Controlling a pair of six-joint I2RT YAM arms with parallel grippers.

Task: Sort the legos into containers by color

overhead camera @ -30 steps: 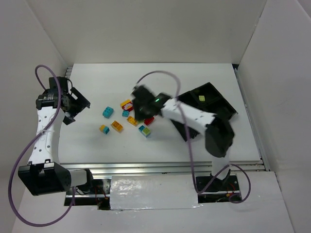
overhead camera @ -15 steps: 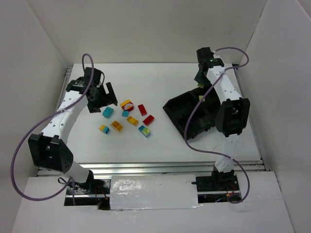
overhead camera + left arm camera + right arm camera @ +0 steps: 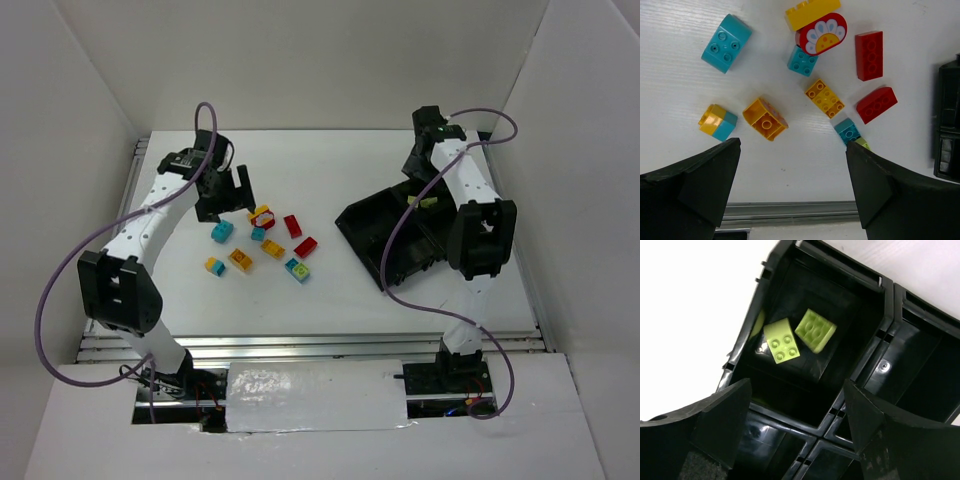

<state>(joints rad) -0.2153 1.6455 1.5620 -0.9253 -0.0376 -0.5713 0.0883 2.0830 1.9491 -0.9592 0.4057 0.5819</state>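
Note:
Several legos lie loose on the white table: a cyan brick [image 3: 726,43], a yellow one [image 3: 812,11] against a red domed piece [image 3: 824,34], two red bricks [image 3: 869,55] [image 3: 876,104], two orange ones [image 3: 825,97] [image 3: 765,119] and two-coloured ones [image 3: 717,122] [image 3: 850,132]. My left gripper [image 3: 793,145] [image 3: 238,190] hangs open above this pile, holding nothing. My right gripper [image 3: 797,386] [image 3: 420,165] is open over the black tray's [image 3: 372,232] far compartment, where two light green bricks [image 3: 783,340] [image 3: 815,329] lie.
The tray sits skewed at the right of the table, and its other compartments [image 3: 920,380] show no bricks. White walls enclose the table on three sides. A metal rail [image 3: 790,210] runs along the near edge.
The right arm swung from the pile to the tray's far compartment and its jaws opened; two green bricks now lie there. The left arm moved in over the pile.

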